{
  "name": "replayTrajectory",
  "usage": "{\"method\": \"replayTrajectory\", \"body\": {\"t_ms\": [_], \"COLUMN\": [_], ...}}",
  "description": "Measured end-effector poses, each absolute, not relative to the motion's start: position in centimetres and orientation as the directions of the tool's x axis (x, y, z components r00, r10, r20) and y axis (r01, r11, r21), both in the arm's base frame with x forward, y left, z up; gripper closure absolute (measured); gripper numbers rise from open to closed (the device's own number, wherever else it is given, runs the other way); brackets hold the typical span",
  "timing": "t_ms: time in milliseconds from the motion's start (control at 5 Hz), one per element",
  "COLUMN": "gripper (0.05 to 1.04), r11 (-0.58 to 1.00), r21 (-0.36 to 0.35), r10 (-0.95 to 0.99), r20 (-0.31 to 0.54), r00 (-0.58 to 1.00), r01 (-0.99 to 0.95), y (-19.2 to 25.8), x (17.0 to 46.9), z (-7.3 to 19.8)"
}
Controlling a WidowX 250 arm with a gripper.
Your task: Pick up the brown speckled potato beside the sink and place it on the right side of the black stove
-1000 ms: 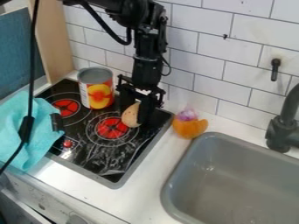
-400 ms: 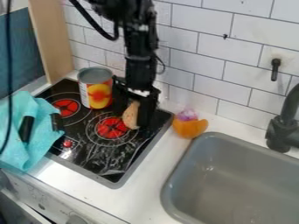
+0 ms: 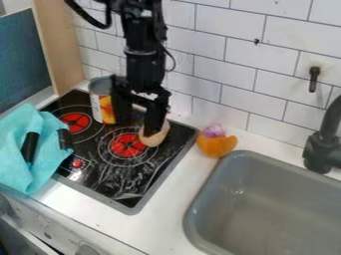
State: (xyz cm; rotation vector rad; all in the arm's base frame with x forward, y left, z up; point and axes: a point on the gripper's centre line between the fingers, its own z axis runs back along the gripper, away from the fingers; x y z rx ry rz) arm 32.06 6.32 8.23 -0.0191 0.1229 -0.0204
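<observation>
On glossy stovetop (image 3: 120, 175), rounded tan object (image 3: 154, 137), angular fingers (image 3: 154, 115) at its top

A blue cloth (image 3: 20, 174) lies crumpled at the left edge, overlapping the stove (image 3: 136, 203), with two black pieces (image 3: 29, 147) on or beside its folds. An upright can (image 3: 101, 99) stands on the stove, left of the upper center. Right of the stove, an orange item (image 3: 216, 146) sits against a purple one (image 3: 213, 130). The gray sink (image 3: 266, 209) takes up the lower right; the black faucet (image 3: 321, 154) rises at the right edge. White tiles (image 3: 230, 55) line the upper right, with a black hook (image 3: 313, 79).
</observation>
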Motion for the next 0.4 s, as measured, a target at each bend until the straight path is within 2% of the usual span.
{"method": "replayTrajectory", "body": {"t_ms": [200,400], "gripper": [0.083,0.083], "r11": [0.999,0.998], "r21": [-0.019,-0.046], "r10": [-0.042,-0.056], "r20": [-0.092,-0.126], "r00": [0.995,0.991], "r01": [0.040,0.050], "y": [5.6,4.8], "x": [28.7,26.2], "z": [10.1,10.7]}}
